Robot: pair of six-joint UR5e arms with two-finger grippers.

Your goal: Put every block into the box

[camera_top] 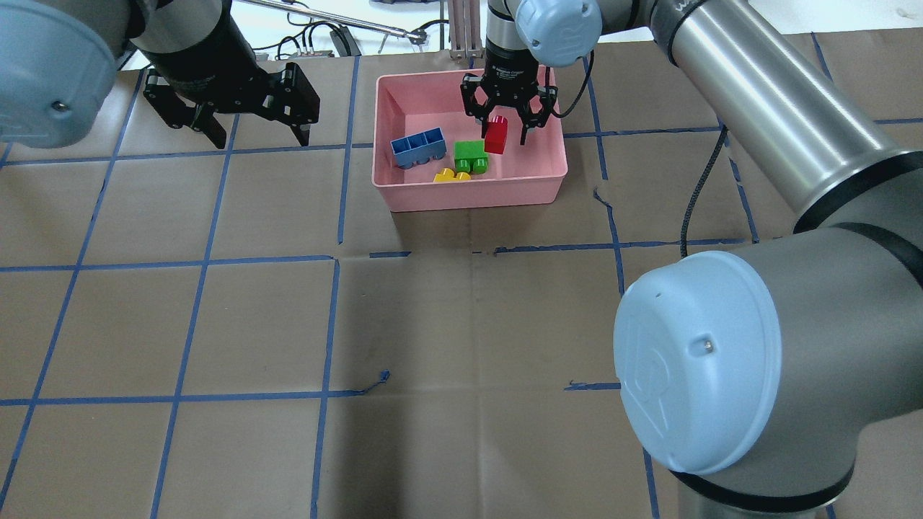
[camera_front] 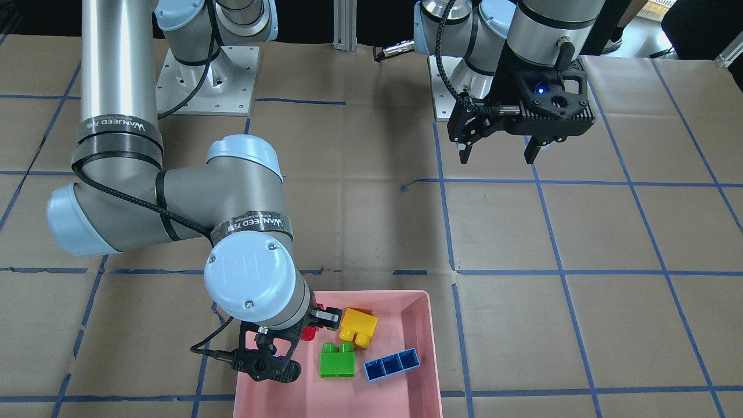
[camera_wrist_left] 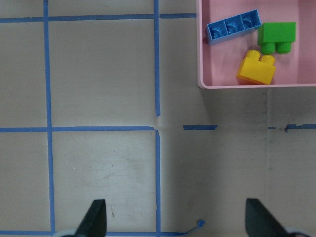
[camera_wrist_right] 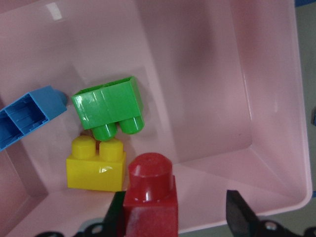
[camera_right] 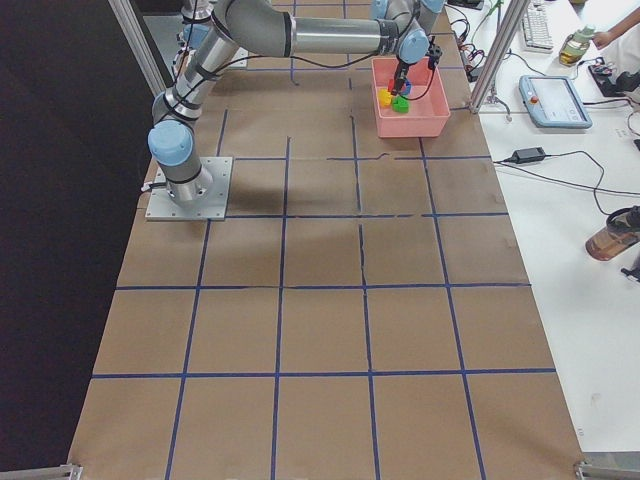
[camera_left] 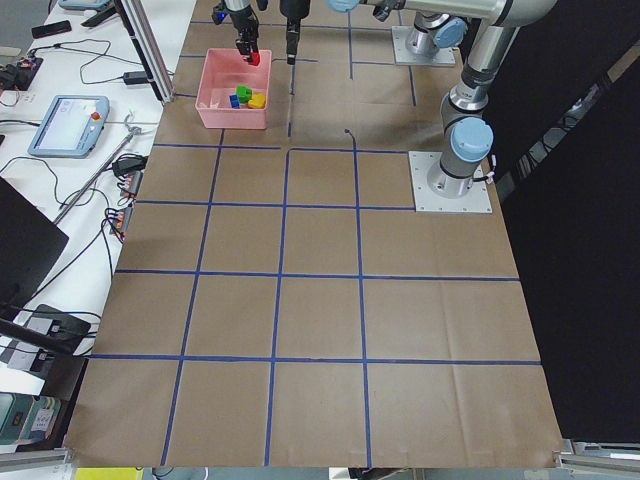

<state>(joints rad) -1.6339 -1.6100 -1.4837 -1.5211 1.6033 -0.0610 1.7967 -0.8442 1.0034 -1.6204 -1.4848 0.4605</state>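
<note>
The pink box (camera_top: 469,194) stands at the far middle of the table. Inside lie the green block (camera_top: 471,153), the yellow block (camera_top: 451,175) and the blue block (camera_top: 418,146), hollow side up. My right gripper (camera_top: 505,132) hangs over the box with its jaws apart. The red block (camera_wrist_right: 150,197) sits against one finger; the other finger (camera_wrist_right: 237,212) is clear of it. The red block does not touch the box floor. My left gripper (camera_top: 252,133) is open and empty above the table, left of the box.
Brown paper with blue tape lines covers the table (camera_top: 433,324). The right arm's big elbow (camera_top: 696,375) fills the near right of the overhead view. A metal post (camera_top: 465,21) stands just behind the box.
</note>
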